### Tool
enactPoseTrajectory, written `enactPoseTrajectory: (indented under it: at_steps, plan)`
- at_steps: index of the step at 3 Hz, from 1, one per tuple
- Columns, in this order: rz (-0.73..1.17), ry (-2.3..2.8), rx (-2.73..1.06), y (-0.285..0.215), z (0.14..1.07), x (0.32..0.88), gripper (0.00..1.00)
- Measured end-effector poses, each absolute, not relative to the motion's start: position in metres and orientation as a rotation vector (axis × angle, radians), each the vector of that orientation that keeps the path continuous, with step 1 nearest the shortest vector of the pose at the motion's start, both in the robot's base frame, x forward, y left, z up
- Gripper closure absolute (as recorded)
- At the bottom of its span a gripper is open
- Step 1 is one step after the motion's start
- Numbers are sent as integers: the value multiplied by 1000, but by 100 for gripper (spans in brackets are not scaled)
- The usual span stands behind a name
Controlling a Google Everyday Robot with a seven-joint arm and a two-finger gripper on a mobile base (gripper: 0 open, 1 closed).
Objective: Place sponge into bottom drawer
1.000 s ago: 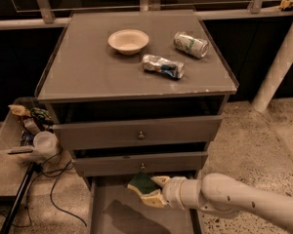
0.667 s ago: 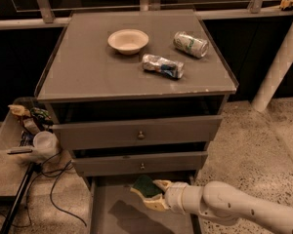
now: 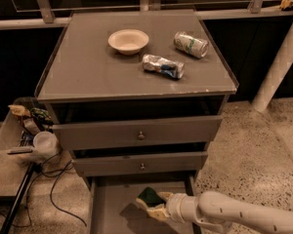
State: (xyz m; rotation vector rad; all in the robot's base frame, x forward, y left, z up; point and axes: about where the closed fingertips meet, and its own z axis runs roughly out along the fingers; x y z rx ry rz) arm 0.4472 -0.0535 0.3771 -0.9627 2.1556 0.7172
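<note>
The bottom drawer stands pulled out at the foot of the grey cabinet, its flat floor showing. My gripper reaches in from the lower right on a white arm and hangs just over the drawer's middle. It is shut on the sponge, whose dark green top shows between the pale fingers. The sponge is low above the drawer floor, casting a shadow to its left.
The two upper drawers with small knobs are slightly open above. On the cabinet top sit a cream bowl and two crushed cans. A clear bin of clutter, a cup and cables lie at the left. A white post stands at the right.
My gripper with the sponge has moved down and a little to the right, lower into the open bottom drawer. Nothing else has moved.
</note>
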Motion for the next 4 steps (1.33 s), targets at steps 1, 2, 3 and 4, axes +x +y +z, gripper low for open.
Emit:
enactPoseTrajectory:
  at_steps: [1,2,3,4]
  plan:
    - [715,2253,-933,-57,330,449,100]
    - [681,2333,-925,-60,292,462,100]
    - [681,2333,-925,-60,292,462,100]
    - [681,2313,-903,-62,287,468,100]
